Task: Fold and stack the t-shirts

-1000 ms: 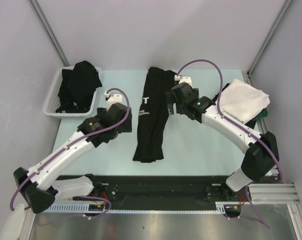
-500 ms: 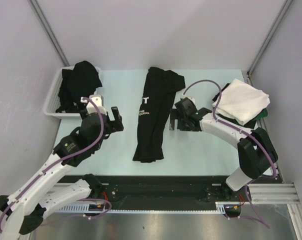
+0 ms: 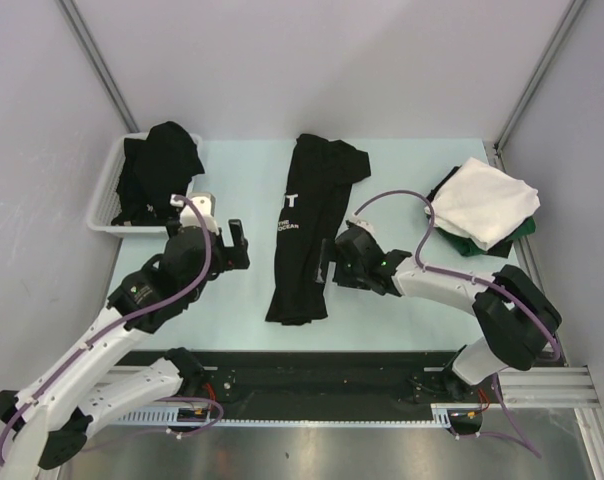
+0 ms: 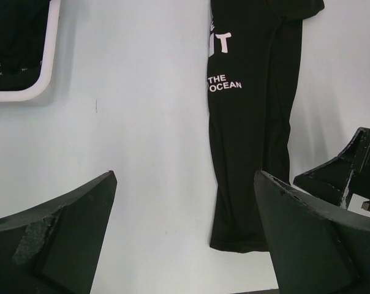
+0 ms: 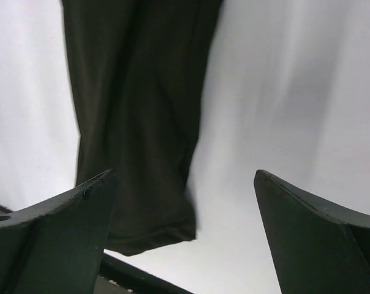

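Both jaws stand released and empty. The right jaws sit low, just beside the near hem of the lettered black t-shirt (image 3: 304, 225), which lies as a long folded strip mid-tabletop (image 3: 242, 170). The left jaws hang apart to its left. A one-sided pinch may catch only the top layer, opening the fold or dragging the strip askew.

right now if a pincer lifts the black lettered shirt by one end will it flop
Probably flops: the lettered shirt lies flat as a folded strip, softly wrinkled, so one end lifted would likely leave the rest hanging limp. It looks thin; pushed along the table it would likely bunch, not slide.
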### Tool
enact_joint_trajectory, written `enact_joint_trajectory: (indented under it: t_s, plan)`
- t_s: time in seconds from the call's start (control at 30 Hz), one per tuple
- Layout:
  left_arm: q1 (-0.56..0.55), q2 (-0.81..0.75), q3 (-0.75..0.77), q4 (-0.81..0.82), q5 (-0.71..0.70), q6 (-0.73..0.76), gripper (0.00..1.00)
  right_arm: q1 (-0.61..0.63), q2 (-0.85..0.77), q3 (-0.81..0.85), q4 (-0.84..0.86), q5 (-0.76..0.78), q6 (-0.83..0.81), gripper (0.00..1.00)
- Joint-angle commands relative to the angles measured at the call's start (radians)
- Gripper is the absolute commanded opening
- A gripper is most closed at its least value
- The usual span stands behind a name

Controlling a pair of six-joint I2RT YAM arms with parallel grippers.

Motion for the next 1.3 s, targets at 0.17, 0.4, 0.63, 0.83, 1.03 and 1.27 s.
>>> enact_joint_trajectory:
  t_s: [0.17,0.4,0.63,0.83,1.03,1.27]
  plan:
    - [0.007,0.012,0.010,0.010,0.027,0.012,0.99,0.060,0.018,-0.046,0.142,-0.018,0.085,0.96]
    - [0.007,0.027,0.004,0.013,0.049,-0.003,0.99,0.078,-0.049,-0.159,0.167,-0.009,0.149,0.95]
    - [0.008,0.025,-0.004,0.022,0.056,-0.002,0.99,0.092,-0.054,-0.230,0.247,-0.021,0.206,0.92]
    - [0.008,0.016,-0.007,0.009,0.055,-0.008,0.99,0.100,0.026,-0.233,0.351,-0.076,0.232,0.92]
    - [0.008,0.002,-0.005,-0.017,0.047,-0.015,1.00,0.109,0.101,-0.235,0.432,-0.144,0.261,0.91]
    - [0.008,-0.022,-0.011,-0.037,0.041,-0.028,0.99,0.115,0.123,-0.235,0.462,-0.167,0.272,0.86]
